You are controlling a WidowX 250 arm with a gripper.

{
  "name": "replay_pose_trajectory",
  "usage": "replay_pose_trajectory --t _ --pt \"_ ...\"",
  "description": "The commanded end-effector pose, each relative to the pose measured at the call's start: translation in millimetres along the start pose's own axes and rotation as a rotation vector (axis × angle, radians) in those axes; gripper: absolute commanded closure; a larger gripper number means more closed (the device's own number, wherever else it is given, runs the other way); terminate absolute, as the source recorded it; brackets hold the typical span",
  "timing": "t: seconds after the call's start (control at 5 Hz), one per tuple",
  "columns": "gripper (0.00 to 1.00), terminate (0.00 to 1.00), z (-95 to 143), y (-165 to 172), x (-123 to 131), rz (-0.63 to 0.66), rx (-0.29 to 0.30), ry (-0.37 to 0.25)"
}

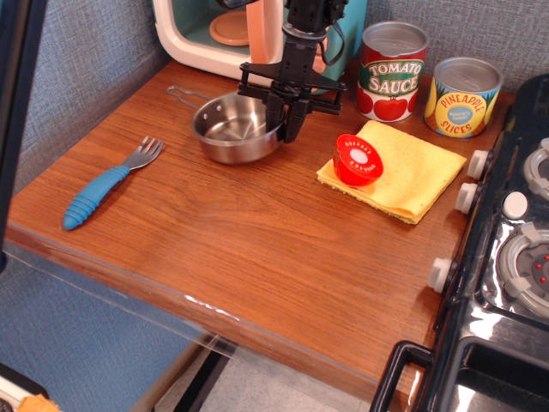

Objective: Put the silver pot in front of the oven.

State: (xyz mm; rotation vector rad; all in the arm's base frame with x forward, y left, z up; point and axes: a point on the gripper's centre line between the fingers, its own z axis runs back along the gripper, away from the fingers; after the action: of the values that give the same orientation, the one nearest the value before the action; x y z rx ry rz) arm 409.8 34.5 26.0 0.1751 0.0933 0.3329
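The silver pot (pixel 230 129) stands flat on the wooden table, just in front of the cream oven (pixel 225 30). Its thin wire handle points back left toward the oven. My gripper (pixel 284 122) hangs straight down over the pot's right rim. One finger is inside the rim and one outside, and they are closed on it. The oven's salmon door is open, and the orange plate (pixel 230 27) shows inside.
A tomato sauce can (pixel 392 70) and a pineapple can (pixel 463 96) stand at the back right. A red round object (pixel 357 160) lies on a yellow cloth (pixel 407 172). A blue-handled fork (pixel 107 184) lies at the left. The black stove (pixel 515 257) borders the right.
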Motion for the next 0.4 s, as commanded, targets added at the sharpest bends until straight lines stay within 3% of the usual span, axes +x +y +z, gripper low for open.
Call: replay_pose_trajectory --t 0.0,0.2 --pt "0.00 0.00 34.9 22.8 3.3 0.002 -0.071 -0.084" --pt "0.00 0.00 65.4 25.7 -14.3 -0.054 -0.148 -0.175"
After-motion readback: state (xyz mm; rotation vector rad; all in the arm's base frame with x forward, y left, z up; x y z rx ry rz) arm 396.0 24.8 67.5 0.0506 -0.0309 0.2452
